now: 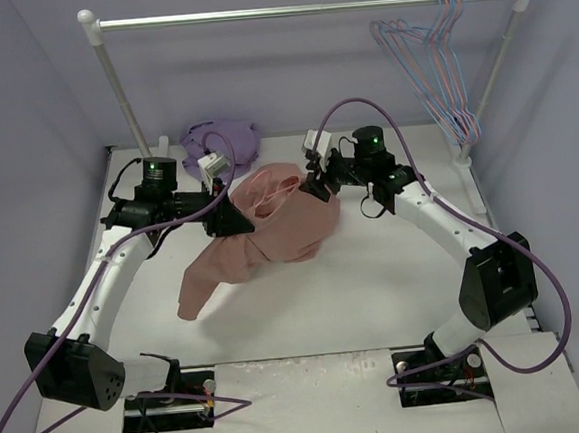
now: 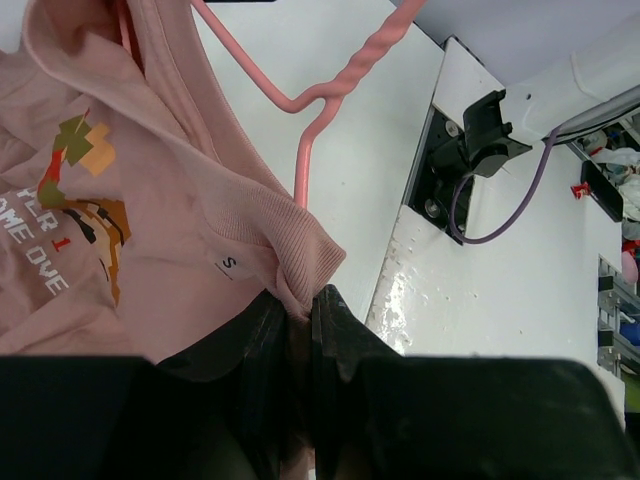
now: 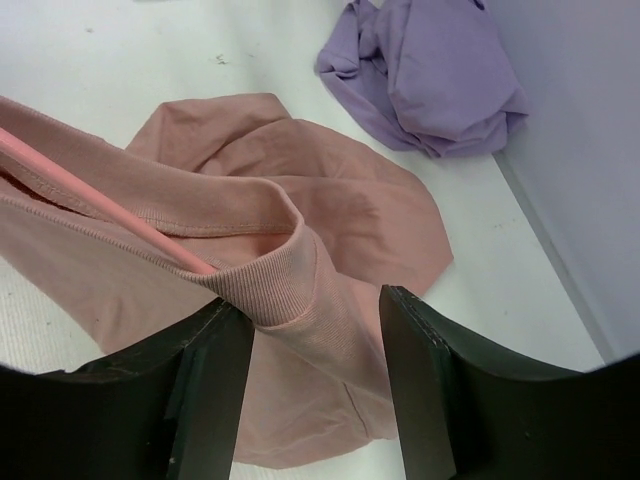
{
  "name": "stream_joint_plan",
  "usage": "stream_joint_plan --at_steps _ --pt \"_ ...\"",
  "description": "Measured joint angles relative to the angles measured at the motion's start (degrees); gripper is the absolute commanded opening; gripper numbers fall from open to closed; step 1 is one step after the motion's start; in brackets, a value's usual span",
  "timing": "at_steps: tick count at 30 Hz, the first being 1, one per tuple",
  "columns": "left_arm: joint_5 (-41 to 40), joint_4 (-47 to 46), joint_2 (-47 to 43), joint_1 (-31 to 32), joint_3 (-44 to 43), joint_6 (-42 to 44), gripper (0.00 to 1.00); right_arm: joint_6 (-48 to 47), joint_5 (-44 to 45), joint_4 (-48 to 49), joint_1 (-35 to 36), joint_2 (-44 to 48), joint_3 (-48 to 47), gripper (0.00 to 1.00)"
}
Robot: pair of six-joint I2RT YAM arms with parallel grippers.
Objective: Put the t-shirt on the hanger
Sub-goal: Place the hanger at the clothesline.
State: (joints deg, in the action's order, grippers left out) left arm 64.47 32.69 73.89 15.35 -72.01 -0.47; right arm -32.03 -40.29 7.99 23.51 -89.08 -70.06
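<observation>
1. While the white tabletop stretches out on every side of it, the salmon-pink t-shirt hangs bunched near the middle, its collar end lifted between the two arms and its lower part trailing down to the surface.
2. Behind the t-shirt stands a clothes rail, with blue hangers on the end behind and to the right of the t-shirt.
3. Just behind the t-shirt's left side lies a crumpled lavender garment.
4. Inside the t-shirt's neck opening sits the pale-pink hanger, its twisted stem sticking out past the collar.
5. At the t-shirt's left edge, the left hand is pinched tight on the ribbed collar.
6. At the t-shirt's right edge, the right hand is half open; a collar fold and the hanger wire lie between its fingers, unclamped.
</observation>
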Motion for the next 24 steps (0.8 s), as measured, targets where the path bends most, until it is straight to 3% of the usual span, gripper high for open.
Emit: stream_joint_plan --at_steps 8,11,12,15,21,22,24 --pt "1.36 3.54 1.73 0.0 -2.69 2.03 0.0 -1.55 -4.46 -3.08 0.63 -0.37 -0.98 0.5" --pt "1.55 4.81 2.34 0.0 -3.89 2.8 0.0 -2.47 -5.88 -4.02 1.27 -0.7 -1.7 0.29" --pt "1.53 5.11 2.54 0.0 -4.26 3.08 0.0 -2.64 -6.21 -4.35 1.38 -0.72 -1.84 0.16" --pt "0.79 6.08 2.69 -0.48 -5.25 3.32 0.0 -4.61 -6.97 -6.16 1.7 -0.72 -2.16 0.0" --pt "-4.68 7.76 2.73 -0.92 -7.1 5.25 0.0 -6.54 -7.08 -10.51 1.49 -0.31 -2.21 0.0" --pt "-6.51 8.24 2.8 -0.79 -7.48 5.86 0.11 -6.62 -7.04 -11.37 1.27 0.13 -2.21 0.0" --pt "-10.4 8.94 2.84 -0.46 -8.31 6.69 0.16 -6.64 -6.78 -12.68 0.7 1.62 -2.21 0.0"
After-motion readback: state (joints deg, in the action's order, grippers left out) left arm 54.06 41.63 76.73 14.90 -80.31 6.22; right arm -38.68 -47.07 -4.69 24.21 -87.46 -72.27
